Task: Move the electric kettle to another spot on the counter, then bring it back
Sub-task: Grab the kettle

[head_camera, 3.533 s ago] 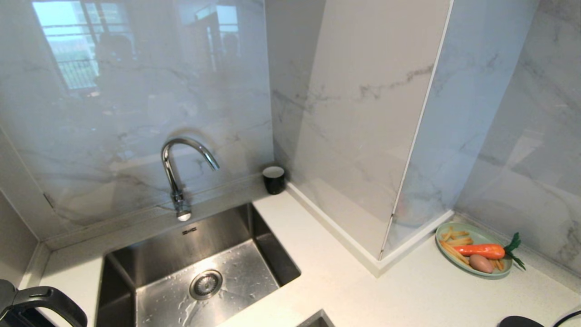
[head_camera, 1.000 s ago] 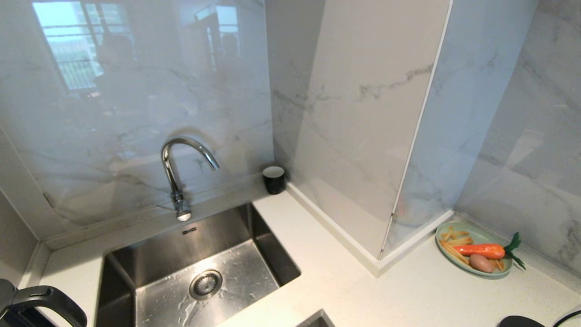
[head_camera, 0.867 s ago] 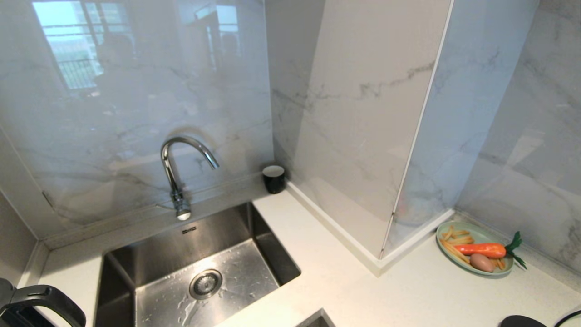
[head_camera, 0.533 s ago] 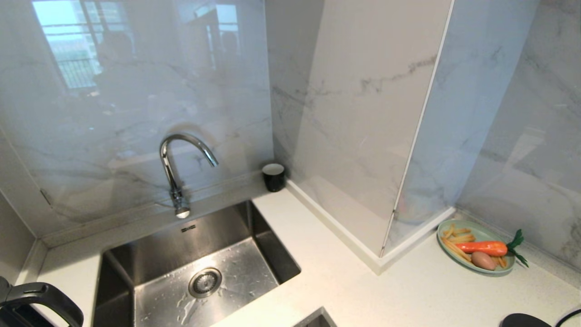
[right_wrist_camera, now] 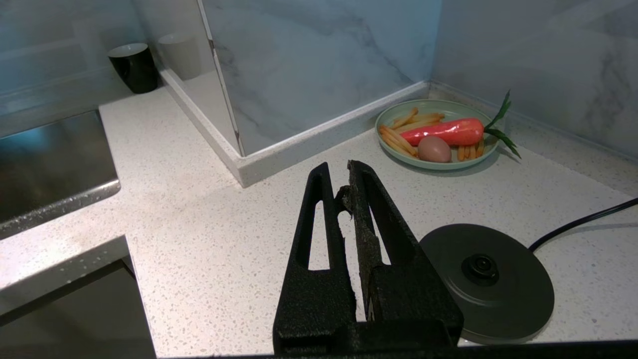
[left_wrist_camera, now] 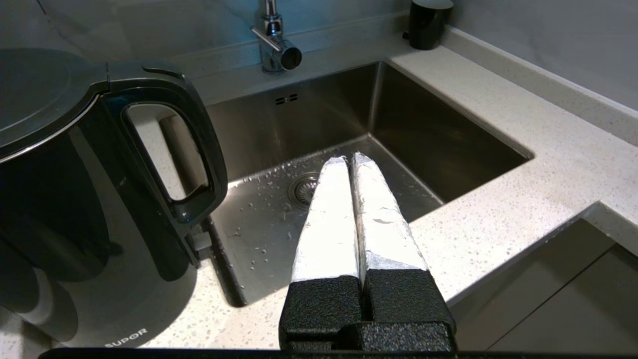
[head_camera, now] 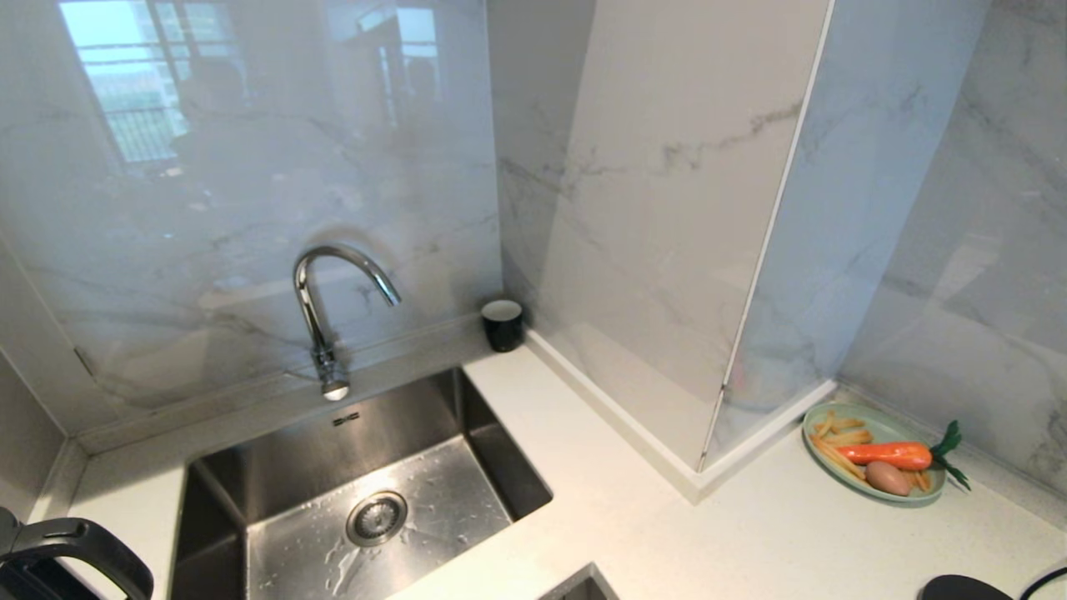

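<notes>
Head view crops the electric kettle [head_camera: 71, 554].

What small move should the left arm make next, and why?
Probably open the left gripper and reach toward the electric kettle handle. Its fingers are shut and empty above the sink, while the kettle stands untouched on the counter beside it.

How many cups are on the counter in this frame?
1. A black cup with a white inside stands on the counter in the wall corner behind the sink. Others may sit outside the views.
</notes>
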